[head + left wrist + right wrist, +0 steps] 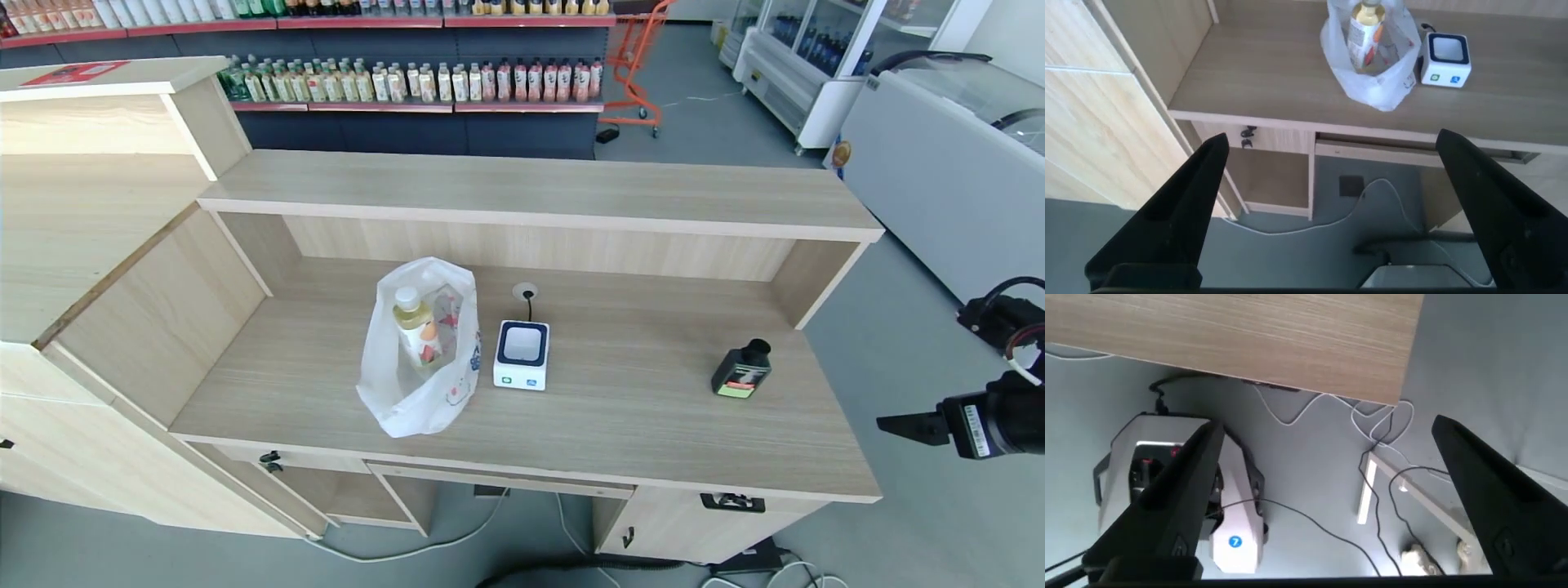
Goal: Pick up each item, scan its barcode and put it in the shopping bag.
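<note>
**While both grippers hang open off the counter, one dark bottle stands unbagged**

Where the counter [620, 425] runs widest, the white shopping bag [384, 384] sits open-mouthed at about 9 o'clock from the scanner [522, 354], its side just beside the scanner's casing. Inside the bag a pale drink bottle [416, 327] with a cream cap stands upright. At 12 o'clock from the scanner, a round cable port [525, 290] takes the scanner's lead.

Well apart, at 3 o'clock from the scanner, a dark bottle [741, 371] with a black cap and a red-and-green label rests near the counter's right end, touching nothing else.

Off that right end, at roughly 4 o'clock from the dark bottle, the right gripper [910, 427] hangs over the floor. Its wrist camera shows the right gripper's fingers spread wide with nothing between them, and loose cables [1388, 433] lie on the floor beneath the counter's edge.

From the left wrist camera, the left gripper [1331, 220] is likewise released and empty, held out before the counter's front edge and apart from it. Beyond it lie the bag and the scanner.

At 12 o'clock, behind the counter, shelves [408, 82] carry rows of bottled drinks; at 2 o'clock stands a chest freezer [939, 147].
</note>
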